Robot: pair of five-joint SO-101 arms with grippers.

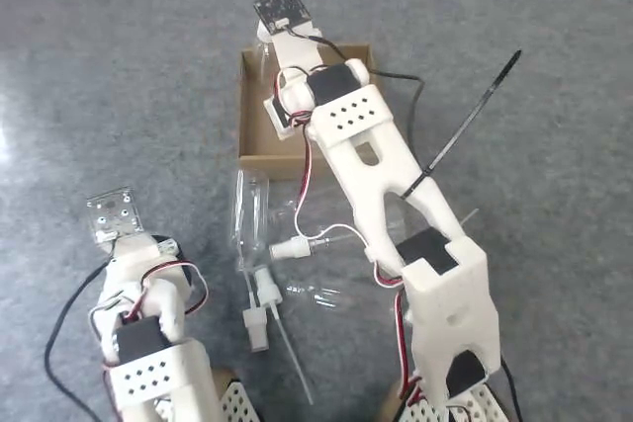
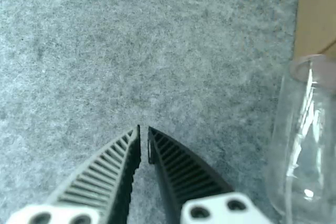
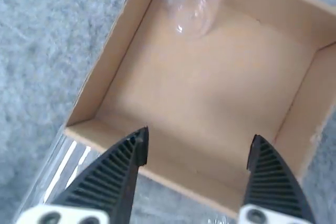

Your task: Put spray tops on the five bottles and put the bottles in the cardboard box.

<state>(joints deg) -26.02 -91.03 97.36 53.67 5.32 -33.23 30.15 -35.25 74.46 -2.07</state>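
Jaws spread wide and empty, the right gripper [image 3: 197,140] hangs over the near wall of the cardboard box [image 3: 113,61], where one clear bottle [image 3: 191,3] sits in a far corner. The left gripper [image 2: 144,129], jaws pressed almost together on nothing, is above the grey mat [image 2: 105,51]. Between the arms lie another bottle [image 1: 249,210] and loose spray tops [image 1: 287,247].

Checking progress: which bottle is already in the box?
The bottle in a corner of the box, ahead of the right gripper; the other bottles lie on the mat outside.
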